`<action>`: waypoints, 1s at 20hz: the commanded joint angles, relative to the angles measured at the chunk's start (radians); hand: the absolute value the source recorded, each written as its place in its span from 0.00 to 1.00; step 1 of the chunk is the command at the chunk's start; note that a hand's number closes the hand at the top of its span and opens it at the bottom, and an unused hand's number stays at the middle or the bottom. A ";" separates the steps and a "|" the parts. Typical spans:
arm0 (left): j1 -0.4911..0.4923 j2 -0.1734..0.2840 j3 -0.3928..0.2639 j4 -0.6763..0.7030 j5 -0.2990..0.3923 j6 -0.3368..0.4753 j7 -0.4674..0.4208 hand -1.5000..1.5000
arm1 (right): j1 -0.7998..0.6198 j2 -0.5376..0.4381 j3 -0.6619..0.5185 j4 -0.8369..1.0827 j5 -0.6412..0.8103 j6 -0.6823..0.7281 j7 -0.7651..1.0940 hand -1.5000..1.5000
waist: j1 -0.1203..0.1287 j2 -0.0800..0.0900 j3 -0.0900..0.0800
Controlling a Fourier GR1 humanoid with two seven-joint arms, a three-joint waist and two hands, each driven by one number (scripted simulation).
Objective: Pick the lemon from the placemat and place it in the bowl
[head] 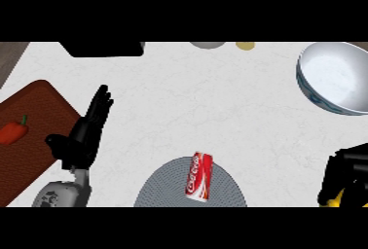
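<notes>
The right hand [343,177] at the lower right edge is curled around a yellow thing, probably the lemon [332,200]. The bowl [335,77] lies straight above it in the upper right. The left hand [84,133] at centre left rests with straight fingers, farther away.

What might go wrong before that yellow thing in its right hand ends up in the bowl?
1. Only a sliver of the yellow lemon shows beneath the curled black right hand; it might slip out on the way.
2. The white, blue-patterned bowl sits far up the counter; the hand might knock its rim.
3. The red soda can lies on its side on the round grey placemat; a brush might roll it.
</notes>
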 commanded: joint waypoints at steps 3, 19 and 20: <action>-0.007 0.001 -0.007 0.008 0.005 -0.021 0.001 0.50 | -0.047 -0.117 -0.286 0.378 -0.182 0.242 -0.172 1.00 | 0.018 0.000 -0.002; -0.059 -0.006 -0.012 0.024 -0.001 -0.055 0.015 0.50 | -0.491 0.134 -0.124 1.287 0.334 0.310 -0.542 1.00 | 0.098 0.011 -0.003; -0.039 -0.024 -0.031 0.024 -0.031 -0.029 0.002 0.50 | -0.568 0.157 -0.120 1.334 0.356 0.331 -0.531 1.00 | 0.088 0.007 -0.004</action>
